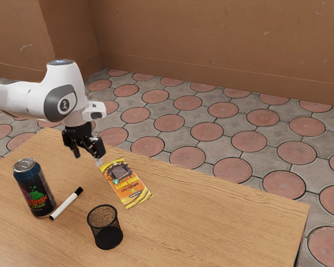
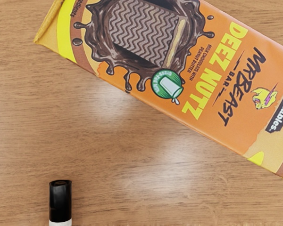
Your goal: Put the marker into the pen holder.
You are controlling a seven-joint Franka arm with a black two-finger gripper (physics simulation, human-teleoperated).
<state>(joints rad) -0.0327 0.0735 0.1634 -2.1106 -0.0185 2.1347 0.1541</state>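
Gripper (image 1: 87,160) hangs wide and empty. You want it centered over the marker (image 1: 65,206), jaws straddling its width, clear of the can (image 1: 34,189).

"Soft, even light across the table (image 1: 172,222) in the exterior view, and a gleam on the can's (image 1: 38,192) metal top!"
"Now the wrist view: bright, with two milky patches of glare on the wood beside the chocolate bar (image 2: 146,52)!"
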